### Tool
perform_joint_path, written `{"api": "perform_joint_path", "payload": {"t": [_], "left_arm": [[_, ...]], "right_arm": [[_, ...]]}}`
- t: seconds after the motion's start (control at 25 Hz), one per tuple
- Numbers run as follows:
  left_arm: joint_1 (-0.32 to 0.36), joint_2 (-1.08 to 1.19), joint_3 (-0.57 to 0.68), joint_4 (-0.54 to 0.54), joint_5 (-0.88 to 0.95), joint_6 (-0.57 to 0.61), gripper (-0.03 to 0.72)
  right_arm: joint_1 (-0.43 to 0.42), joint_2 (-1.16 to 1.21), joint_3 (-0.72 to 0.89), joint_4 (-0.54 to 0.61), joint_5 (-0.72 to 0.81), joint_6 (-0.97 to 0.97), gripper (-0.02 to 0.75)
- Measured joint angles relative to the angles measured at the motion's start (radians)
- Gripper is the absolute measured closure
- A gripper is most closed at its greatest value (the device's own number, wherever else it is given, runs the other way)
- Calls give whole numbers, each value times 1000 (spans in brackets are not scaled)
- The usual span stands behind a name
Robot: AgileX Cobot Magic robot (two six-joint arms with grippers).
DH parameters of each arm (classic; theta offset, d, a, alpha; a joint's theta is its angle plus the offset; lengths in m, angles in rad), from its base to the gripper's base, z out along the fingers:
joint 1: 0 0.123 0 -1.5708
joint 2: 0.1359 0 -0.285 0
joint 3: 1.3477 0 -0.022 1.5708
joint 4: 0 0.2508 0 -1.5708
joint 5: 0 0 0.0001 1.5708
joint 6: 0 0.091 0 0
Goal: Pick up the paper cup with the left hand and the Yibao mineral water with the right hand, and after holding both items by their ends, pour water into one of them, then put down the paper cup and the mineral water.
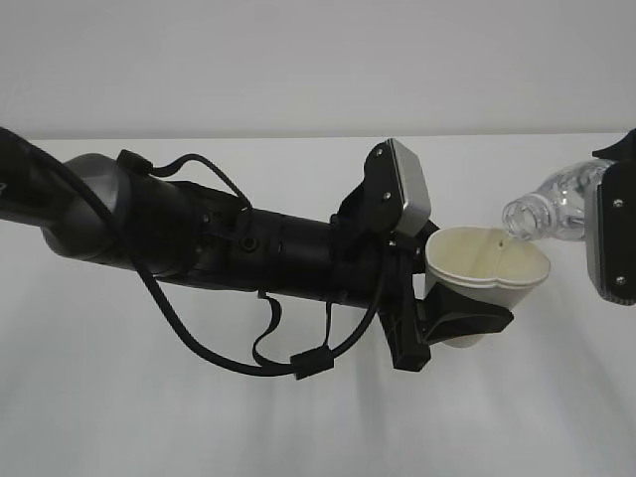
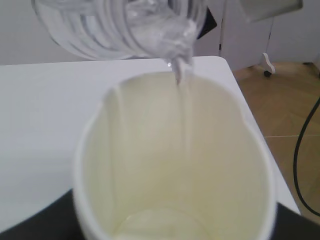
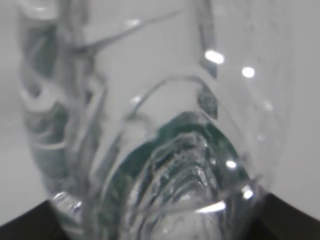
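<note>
The white paper cup (image 1: 487, 263) hangs above the table, with my left gripper (image 1: 465, 324) shut on its lower part. Its rim is squeezed slightly oval. In the left wrist view the cup (image 2: 175, 165) fills the frame, pale yellowish inside, with a little water at the bottom. The clear Yibao mineral water bottle (image 1: 552, 204) is tilted, its open neck right over the cup's rim. A thin stream of water (image 2: 182, 100) runs from the bottle (image 2: 120, 25) into the cup. My right gripper (image 1: 608, 234) is shut on the bottle's end, and the bottle (image 3: 150, 125) covers the right wrist view, green label showing through.
A white table (image 1: 298, 417) lies below both arms. In the left wrist view its right edge meets a wooden floor (image 2: 290, 110), where a black cable (image 2: 302, 150) and a white furniture foot (image 2: 267, 65) show.
</note>
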Motion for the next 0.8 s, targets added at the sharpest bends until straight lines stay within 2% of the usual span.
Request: {"api": "perform_joint_path", "payload": {"t": [0.8], "left_arm": [[0, 0, 0, 0, 1, 0, 265]], "right_arm": [[0, 0, 0, 0, 8, -26, 276]]}}
